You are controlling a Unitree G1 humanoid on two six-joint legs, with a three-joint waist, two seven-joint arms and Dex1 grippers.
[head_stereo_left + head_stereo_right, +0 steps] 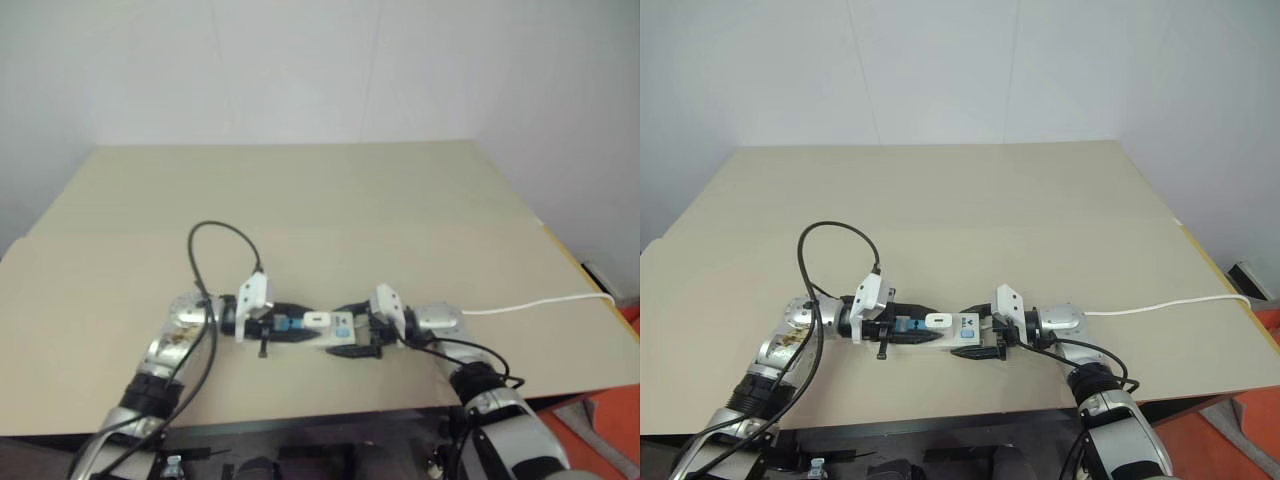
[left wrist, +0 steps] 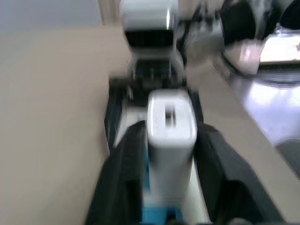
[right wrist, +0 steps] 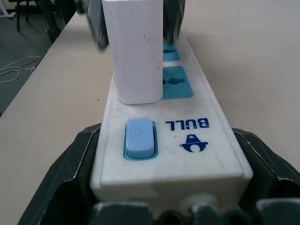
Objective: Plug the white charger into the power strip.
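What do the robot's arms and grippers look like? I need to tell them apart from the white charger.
Silver-and-black arm segments with loose black cables. The left gripper and right gripper each have two black fingers and a white boxy camera housing on the wrist.

Wide beige surface [image 1: 330, 200] across the middle of the frame, pale wall [image 1: 300, 60] along the top, orange floor patch [image 1: 625, 400] lower right

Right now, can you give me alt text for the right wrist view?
The white charger stands upright in the power strip, seated in the socket nearest the blue switch. The right gripper clamps the strip's switch end, black fingers on either side, on the beige table.
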